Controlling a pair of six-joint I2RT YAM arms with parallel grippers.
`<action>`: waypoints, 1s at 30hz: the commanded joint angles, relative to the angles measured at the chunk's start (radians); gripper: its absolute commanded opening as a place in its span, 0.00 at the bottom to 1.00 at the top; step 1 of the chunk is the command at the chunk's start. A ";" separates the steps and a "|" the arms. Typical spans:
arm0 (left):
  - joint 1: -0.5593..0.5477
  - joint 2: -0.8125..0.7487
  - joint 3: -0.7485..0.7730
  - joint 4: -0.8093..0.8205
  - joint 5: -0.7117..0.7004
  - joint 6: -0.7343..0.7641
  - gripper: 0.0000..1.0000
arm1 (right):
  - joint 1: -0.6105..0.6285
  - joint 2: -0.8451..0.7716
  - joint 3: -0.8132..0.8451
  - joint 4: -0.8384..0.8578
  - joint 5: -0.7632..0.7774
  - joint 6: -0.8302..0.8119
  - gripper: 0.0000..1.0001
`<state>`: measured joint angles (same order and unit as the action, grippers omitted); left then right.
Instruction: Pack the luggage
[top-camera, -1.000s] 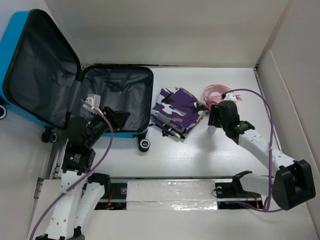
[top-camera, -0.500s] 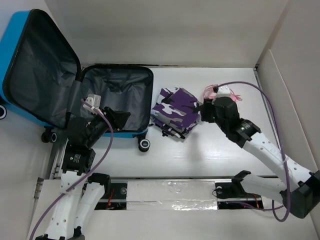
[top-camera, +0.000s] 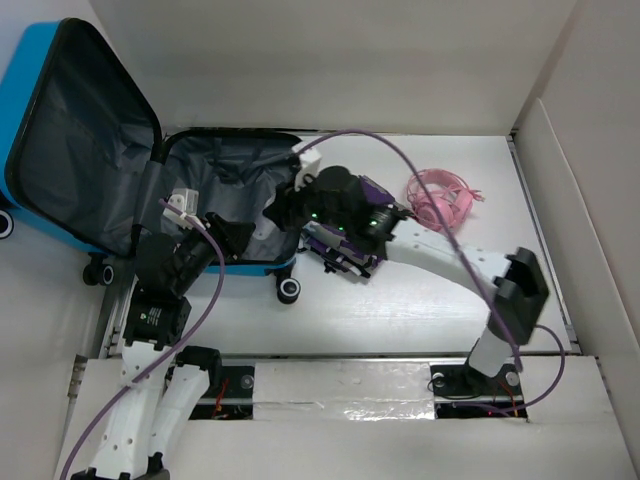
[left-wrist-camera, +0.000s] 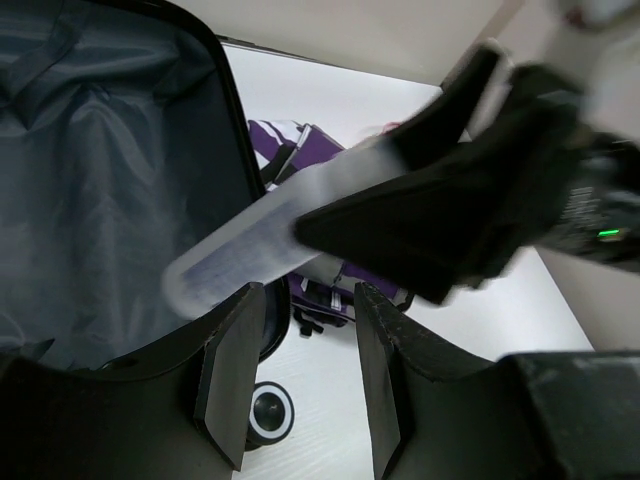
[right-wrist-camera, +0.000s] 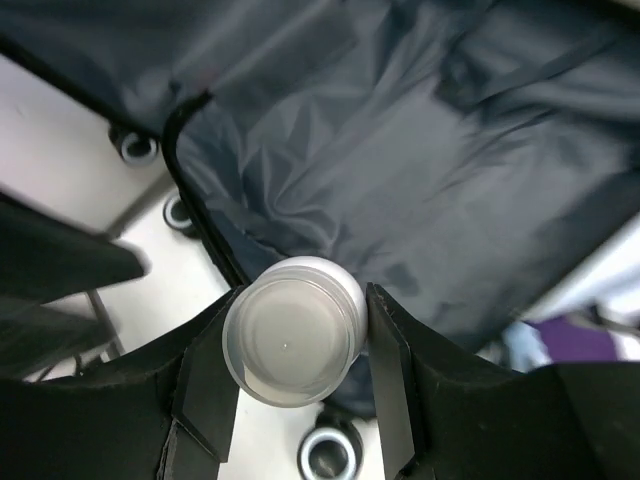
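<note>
The blue luggage (top-camera: 25, 95) lies open at the left, its dark grey lining (top-camera: 235, 175) facing up. My right gripper (top-camera: 283, 212) is shut on a translucent white cylindrical bottle (right-wrist-camera: 292, 335) and holds it above the luggage's front right rim. The bottle also shows in the left wrist view (left-wrist-camera: 260, 235), sticking out over the lining (left-wrist-camera: 100, 200). My left gripper (left-wrist-camera: 305, 330) is open and empty, above the luggage's open base, just inside its front edge.
A purple-and-white camouflage folded cloth (top-camera: 338, 250) lies right of the luggage, partly under my right arm. A pair of pink headphones (top-camera: 440, 195) lies further right. White walls enclose the table. The luggage lid (top-camera: 90, 140) stands tilted up at far left.
My right arm has swung left from beside the pink headphones, across the camouflage cloth, to the luggage's front right rim, carrying the bottle. The left arm has not moved.
</note>
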<state>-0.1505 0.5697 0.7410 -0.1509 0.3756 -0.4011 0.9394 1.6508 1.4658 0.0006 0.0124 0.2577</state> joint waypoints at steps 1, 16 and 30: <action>0.000 0.007 0.037 0.021 -0.018 0.008 0.38 | 0.009 0.127 0.140 0.130 -0.106 -0.008 0.31; 0.000 0.024 0.040 0.016 -0.058 0.008 0.37 | -0.039 0.549 0.476 0.058 -0.017 0.083 0.48; 0.009 0.035 0.032 0.016 -0.055 0.011 0.37 | -0.238 0.212 0.261 0.199 -0.074 0.051 0.88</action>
<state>-0.1482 0.6037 0.7410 -0.1642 0.3237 -0.4011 0.7441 2.0396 1.8091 0.0521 -0.0425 0.3336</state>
